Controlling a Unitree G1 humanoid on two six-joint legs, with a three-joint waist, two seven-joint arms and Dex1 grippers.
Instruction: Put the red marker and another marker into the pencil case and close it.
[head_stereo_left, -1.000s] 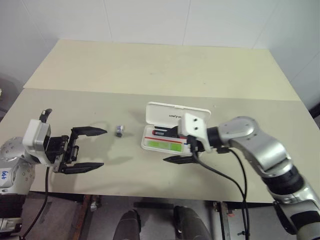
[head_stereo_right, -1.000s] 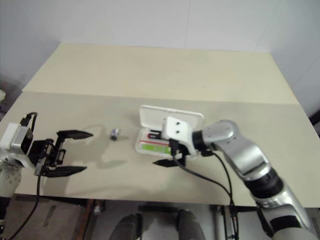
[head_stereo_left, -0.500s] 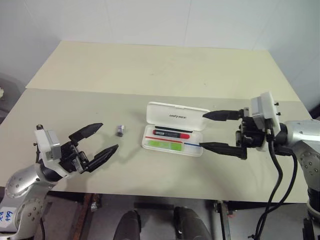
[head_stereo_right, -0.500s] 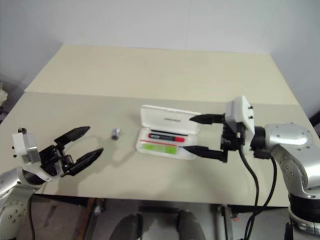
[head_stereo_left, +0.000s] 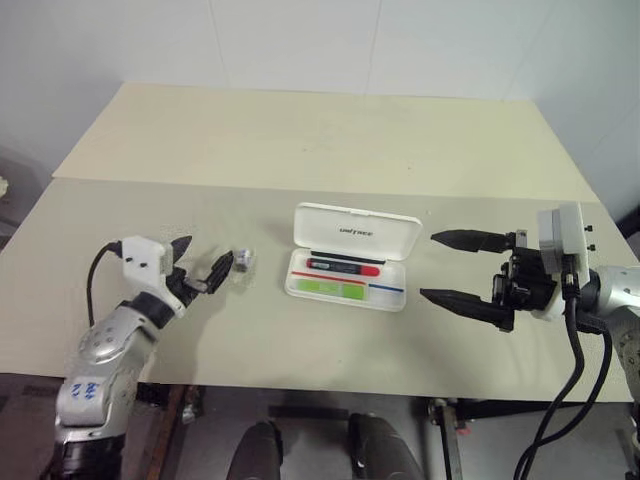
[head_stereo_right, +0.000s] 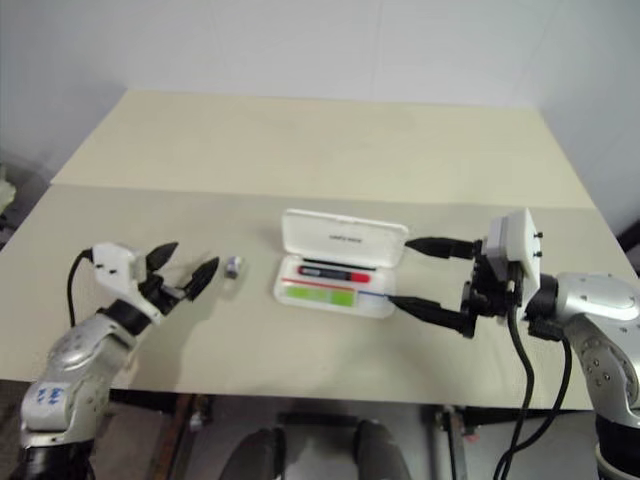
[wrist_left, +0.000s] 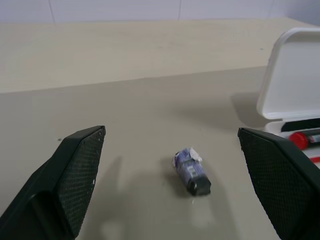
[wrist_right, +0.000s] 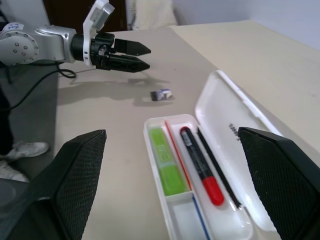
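Since a second ago the right hand (head_stereo_left: 452, 268) has drawn away from over the pencil case (head_stereo_left: 350, 258) and now hangs off the case's 3 o'clock end, its two black fingers spread wide and holding nothing. The left hand (head_stereo_left: 201, 265) has swung from the tabletop's (head_stereo_left: 300, 140) left edge toward the middle and now points at a small grey object (head_stereo_left: 241, 260) lying just past its fingertips; its fingers are also spread and empty. In the left wrist view that object (wrist_left: 192, 172) sits between the two fingers but ahead of them, touched by neither.

The pencil case lies near the middle of the tabletop, open, its lid tilted up at the 12 o'clock side with small dark lettering on it. It is white hard plastic, rectangular with rounded corners. Inside, the red marker (wrist_right: 199, 165) lies lengthwise on the lid side, slim, with red ends and a black middle band. The green marker (wrist_right: 166, 167), chunky and flat-sided, lies parallel in the compartment nearer the 6 o'clock side, with a thin red stripe between them.

The tabletop is matte pale beige, with a seam running across behind the case. The fingers' inner pads (wrist_right: 75, 172) show a fine woven texture.
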